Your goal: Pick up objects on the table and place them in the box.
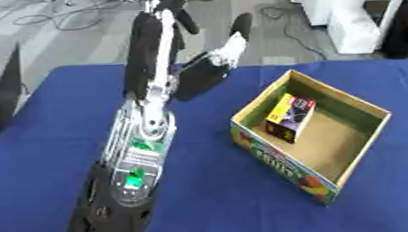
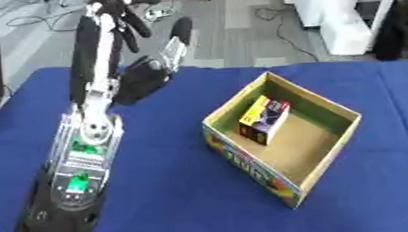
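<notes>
— Blue table [image 1: 203, 198] wide, box [image 1: 333, 181] at four o'clock, open top. Small black-and-yellow carton [image 1: 291, 116] already inside, leaning on the far-left wall.

— Left hand [image 1: 155, 35] raised at eleven o'clock, fingers fairly straight, apparently holding nothing. Dark thing [image 1: 207, 70] just beside it; touching or not, cannot tell. Right hand out of sight.

— Risk: nudging that thing off the far edge on approach.

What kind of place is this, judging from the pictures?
Probably a robotics lab or workshop. A table under a blue cloth holds an open cardboard box with a small packet inside. Beyond it, cables trail over a grey floor near white equipment. The left hand is raised over the table.
</notes>
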`<state>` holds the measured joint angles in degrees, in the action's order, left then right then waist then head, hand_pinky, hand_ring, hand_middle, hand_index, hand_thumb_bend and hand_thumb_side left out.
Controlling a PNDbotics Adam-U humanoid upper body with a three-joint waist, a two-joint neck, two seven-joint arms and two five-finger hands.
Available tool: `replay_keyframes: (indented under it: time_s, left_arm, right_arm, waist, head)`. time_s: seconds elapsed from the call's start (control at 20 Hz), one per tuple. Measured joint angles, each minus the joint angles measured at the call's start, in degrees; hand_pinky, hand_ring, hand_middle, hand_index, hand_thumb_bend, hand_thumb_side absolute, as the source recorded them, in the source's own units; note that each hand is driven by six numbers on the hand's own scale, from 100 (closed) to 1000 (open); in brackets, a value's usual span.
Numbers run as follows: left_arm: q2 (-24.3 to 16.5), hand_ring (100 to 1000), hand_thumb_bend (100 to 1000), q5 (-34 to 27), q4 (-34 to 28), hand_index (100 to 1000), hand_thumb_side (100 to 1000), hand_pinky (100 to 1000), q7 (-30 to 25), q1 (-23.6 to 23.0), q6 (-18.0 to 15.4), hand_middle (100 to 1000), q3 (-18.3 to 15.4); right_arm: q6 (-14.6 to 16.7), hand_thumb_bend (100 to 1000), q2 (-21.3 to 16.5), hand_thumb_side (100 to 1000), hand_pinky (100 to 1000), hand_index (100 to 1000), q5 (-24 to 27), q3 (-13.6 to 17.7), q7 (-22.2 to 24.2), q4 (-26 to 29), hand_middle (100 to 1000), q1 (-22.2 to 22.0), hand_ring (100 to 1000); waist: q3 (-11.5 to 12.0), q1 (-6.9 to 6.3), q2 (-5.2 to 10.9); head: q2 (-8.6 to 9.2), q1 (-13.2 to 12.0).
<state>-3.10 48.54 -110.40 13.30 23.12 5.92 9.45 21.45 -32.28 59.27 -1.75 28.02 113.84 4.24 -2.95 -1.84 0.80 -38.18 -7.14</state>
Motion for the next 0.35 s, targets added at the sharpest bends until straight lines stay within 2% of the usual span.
replay_keyframes:
  time_s: [0.35]
  left_arm:
    - [-0.5, 436, 343, -0.7, 0.0, 694, 667, 261, 0.3, -0.4, -0.9, 651, 0.3]
  right_arm:
    - [0.0, 100, 0.0, 1000, 141, 481, 0.1, 0.0, 0.0, 0.0, 384, 0.1, 298]
  waist:
    - [-0.1, -0.19, -0.08]
  head:
    - [0.5, 1.6]
